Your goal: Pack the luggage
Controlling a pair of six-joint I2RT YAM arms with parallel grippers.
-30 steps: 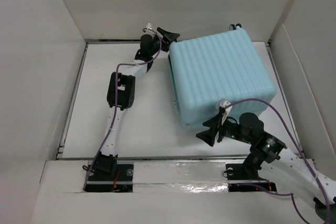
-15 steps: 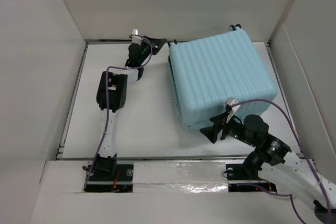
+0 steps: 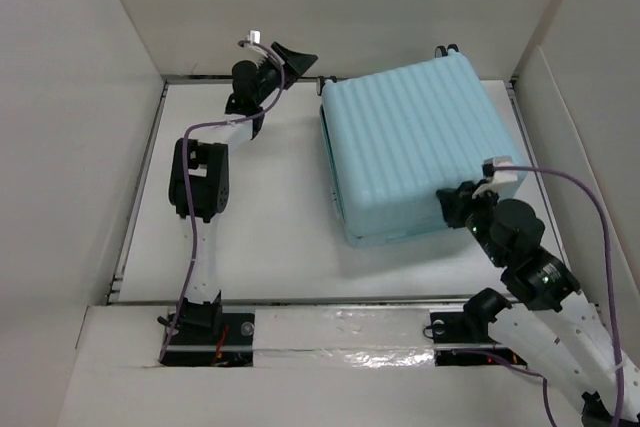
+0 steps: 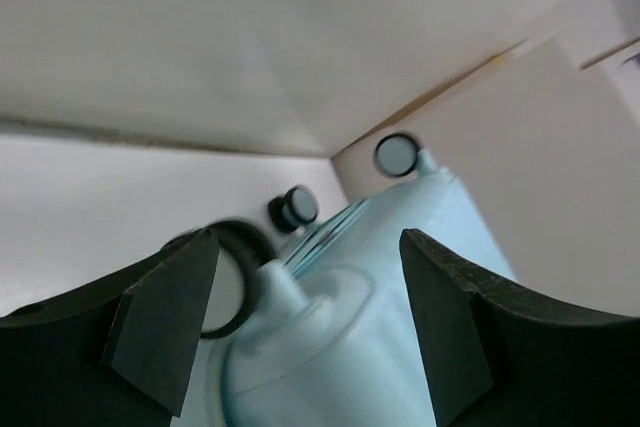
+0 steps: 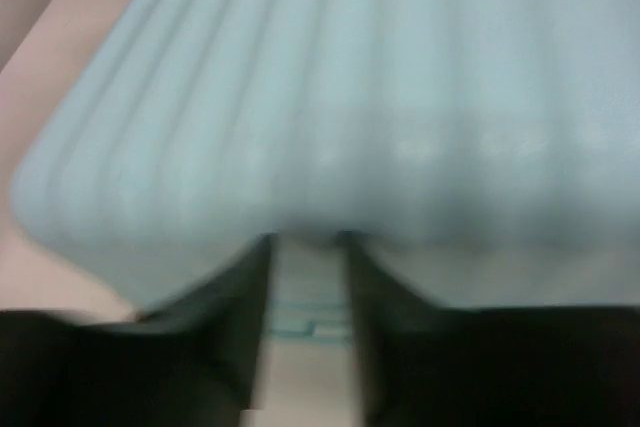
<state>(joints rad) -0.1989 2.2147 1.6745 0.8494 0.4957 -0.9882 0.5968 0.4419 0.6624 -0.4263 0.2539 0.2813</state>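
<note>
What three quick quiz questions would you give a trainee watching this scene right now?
1. True or false: the luggage lies closed, ribbed shell up.
2. The wheels sit at the luggage's: A) far end, B) near end, C) top face.
3. Fill in: the left gripper, facing the wheels, stands ____.
Key: 1 true; 2 A; 3 open.

One suitcase is counted on one table, three of its wheels are seen in the left wrist view, and two arms, two grippers and two purple cables are counted as well.
</note>
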